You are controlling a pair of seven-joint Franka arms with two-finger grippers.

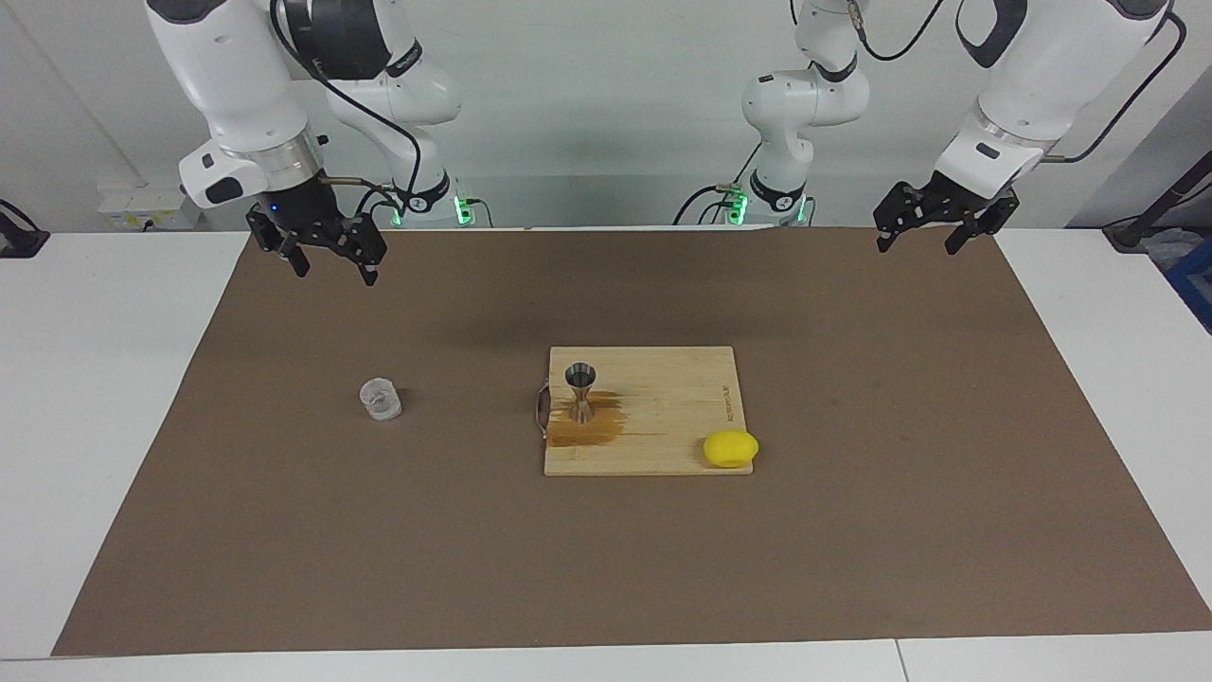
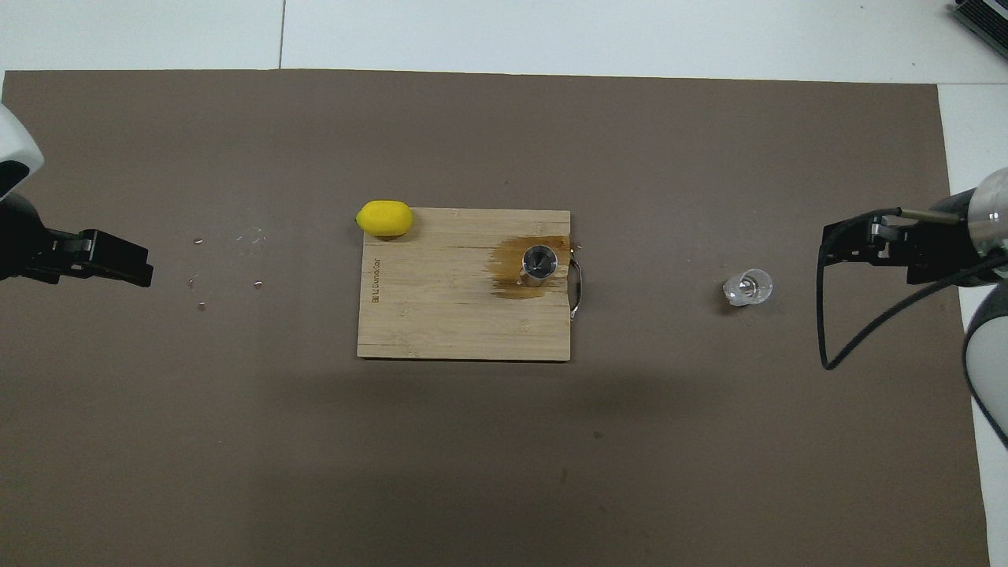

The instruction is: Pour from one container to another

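Note:
The small clear ridged cup (image 1: 381, 400) (image 2: 748, 287) stands upright on the brown mat toward the right arm's end of the table. The steel hourglass jigger (image 1: 580, 390) (image 2: 539, 262) stands upright on a wooden cutting board (image 1: 663, 417) (image 2: 441, 315), on a brown wet stain (image 1: 592, 431). My right gripper (image 1: 335, 270) (image 2: 846, 248) hangs open and empty over the mat, apart from the cup. My left gripper (image 1: 917, 244) (image 2: 118, 264) hangs open and empty over the mat at the left arm's end.
A yellow lemon (image 1: 730, 448) (image 2: 384, 218) lies at the board's corner farthest from the robots, toward the left arm's end. The board has a metal handle (image 2: 577, 287) on its cup-side edge. A few small drops of liquid dot the mat near the left gripper.

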